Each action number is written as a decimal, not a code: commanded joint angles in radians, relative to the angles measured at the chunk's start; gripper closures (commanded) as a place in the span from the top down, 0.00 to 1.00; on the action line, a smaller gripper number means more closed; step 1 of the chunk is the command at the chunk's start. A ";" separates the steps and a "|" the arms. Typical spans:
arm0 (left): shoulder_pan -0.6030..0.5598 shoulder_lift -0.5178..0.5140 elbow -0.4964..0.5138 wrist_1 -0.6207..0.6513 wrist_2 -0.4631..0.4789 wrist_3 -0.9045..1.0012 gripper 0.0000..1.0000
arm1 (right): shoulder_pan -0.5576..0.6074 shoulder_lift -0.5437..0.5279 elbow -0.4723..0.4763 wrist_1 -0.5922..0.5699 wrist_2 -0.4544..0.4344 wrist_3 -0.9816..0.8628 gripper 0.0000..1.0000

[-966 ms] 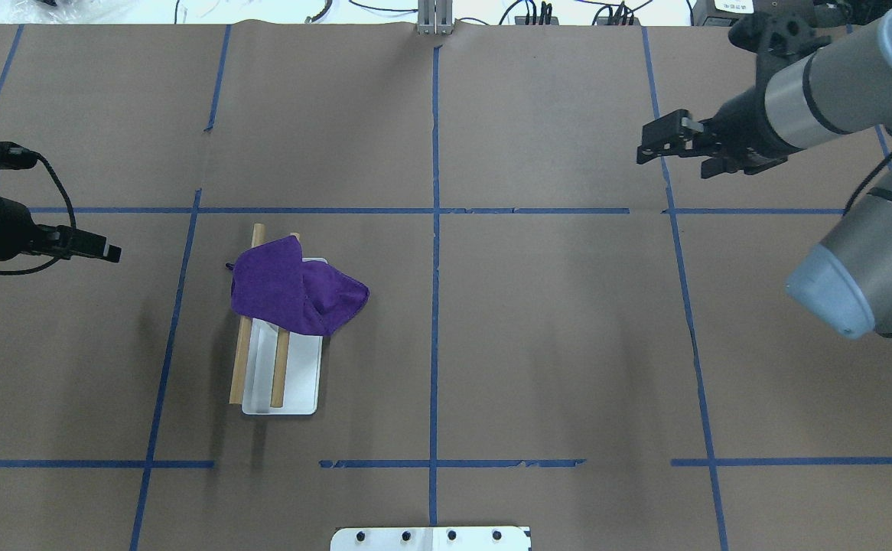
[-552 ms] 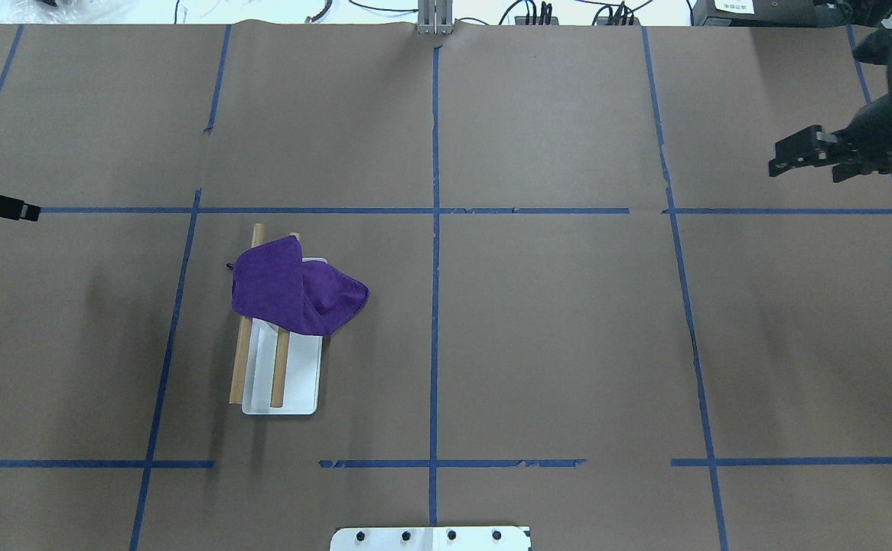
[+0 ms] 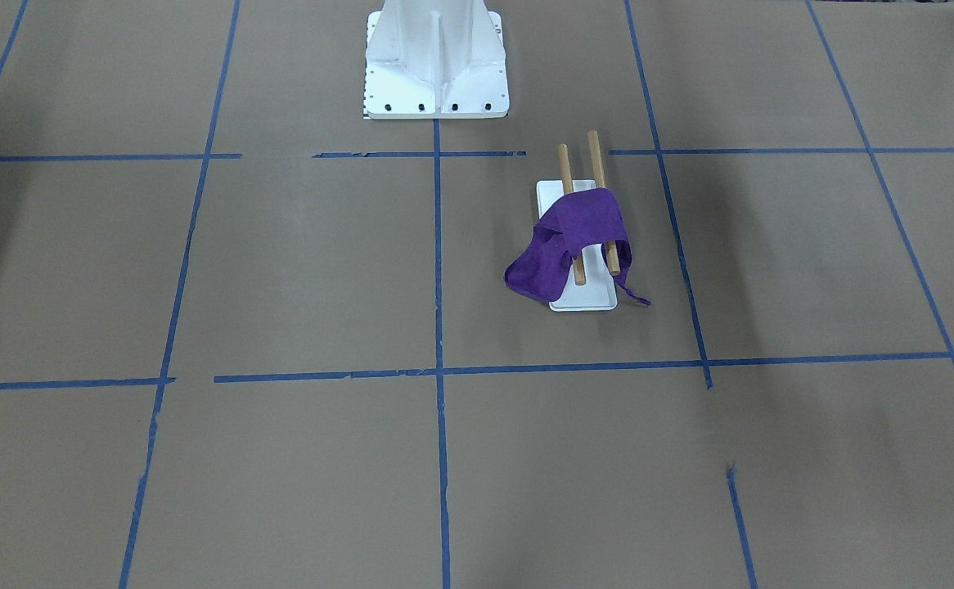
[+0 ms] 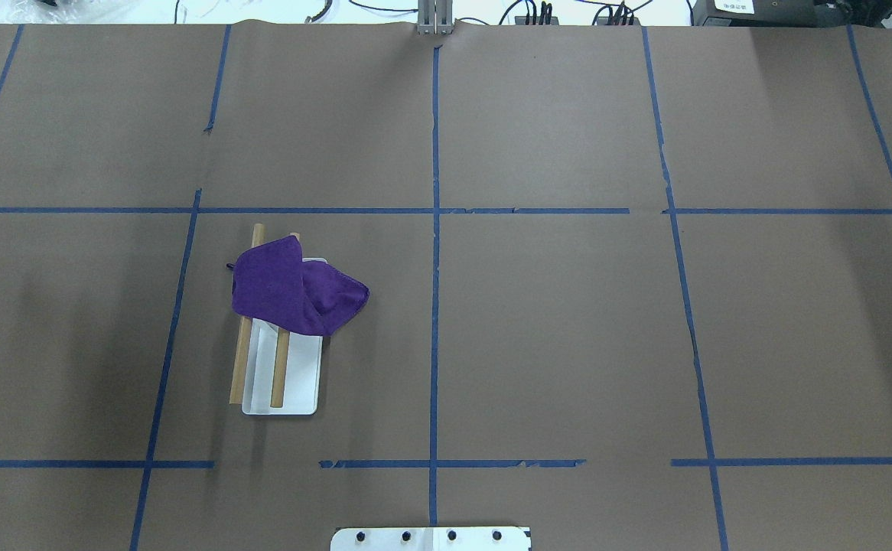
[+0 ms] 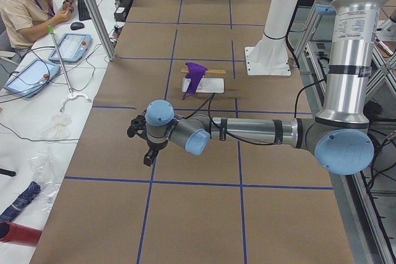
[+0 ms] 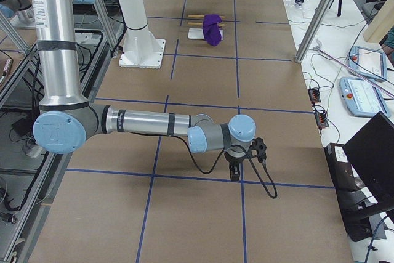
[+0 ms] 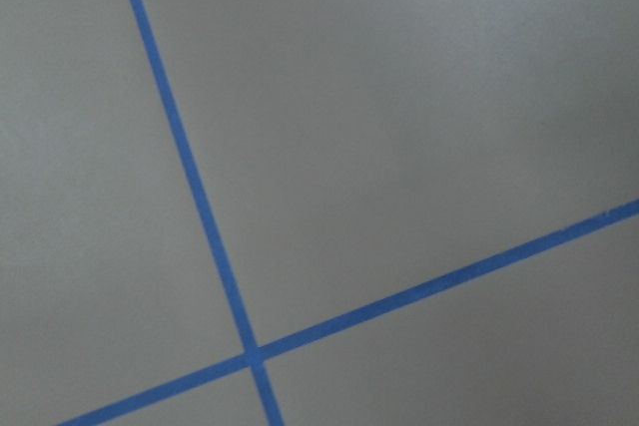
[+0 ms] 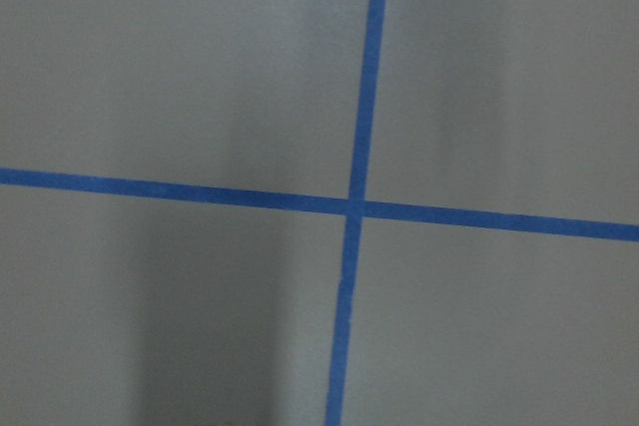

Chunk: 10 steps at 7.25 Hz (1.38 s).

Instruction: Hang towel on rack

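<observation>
Towel [image 4: 293, 287] on rack [image 4: 281, 383], far from left gripper [image 5: 148, 159]

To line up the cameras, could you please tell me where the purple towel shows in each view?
Front-facing: towel right of centre, upper half.
Overhead: towel left of centre, mid-height.
Exterior left: towel far, upper middle.
Exterior right: towel far, top middle.
Left wrist: not in it.
Right wrist: not in it.
Shared landmark: the rack under it.

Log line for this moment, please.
towel draped over rack | left end effector far from rack, state unclear | right end effector far from rack, state unclear | hang looks done
</observation>
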 commanded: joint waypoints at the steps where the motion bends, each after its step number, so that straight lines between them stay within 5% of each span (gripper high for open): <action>1: -0.009 -0.039 -0.029 0.201 -0.050 0.009 1.00 | 0.045 0.018 -0.022 -0.070 0.017 -0.096 1.00; 3: -0.020 -0.030 -0.168 0.397 -0.003 0.025 1.00 | 0.047 0.026 -0.024 -0.070 0.060 -0.092 1.00; 4: -0.021 -0.037 -0.181 0.405 0.064 0.031 1.00 | 0.045 0.025 -0.033 -0.066 0.063 -0.086 1.00; 6: -0.078 -0.038 -0.173 0.440 0.070 0.187 1.00 | 0.042 0.032 -0.027 -0.061 0.066 -0.084 1.00; 10: -0.078 -0.005 -0.185 0.483 0.060 0.189 1.00 | 0.044 0.031 -0.010 -0.052 0.059 -0.084 1.00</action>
